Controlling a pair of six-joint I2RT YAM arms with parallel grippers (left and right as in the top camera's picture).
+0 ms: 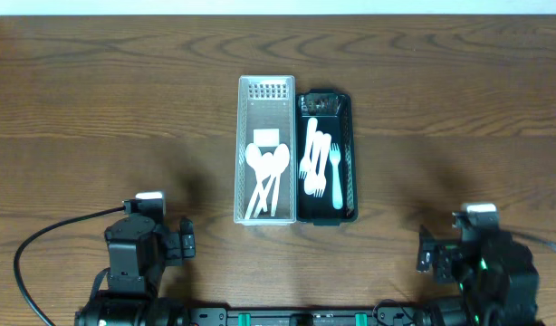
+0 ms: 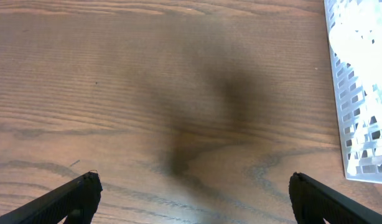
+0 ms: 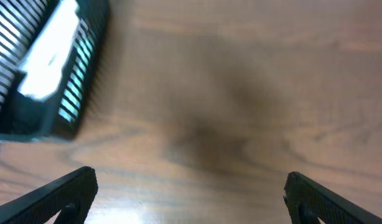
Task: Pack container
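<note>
A white perforated container [image 1: 242,154] stands at the table's middle and holds white plastic spoons [image 1: 267,177] and a small white packet [image 1: 266,138]. Touching its right side is a black container [image 1: 352,154] with white plastic forks [image 1: 321,163]. My left gripper [image 2: 192,198] is open and empty over bare wood at the front left; the white container's corner [image 2: 359,93] shows at its right. My right gripper [image 3: 190,193] is open and empty at the front right; the black container's corner [image 3: 60,74] shows blurred at its upper left.
The wooden table [image 1: 97,109] stretches wide on both sides of the containers. Both arm bases and a black cable [image 1: 33,249] sit along the front edge.
</note>
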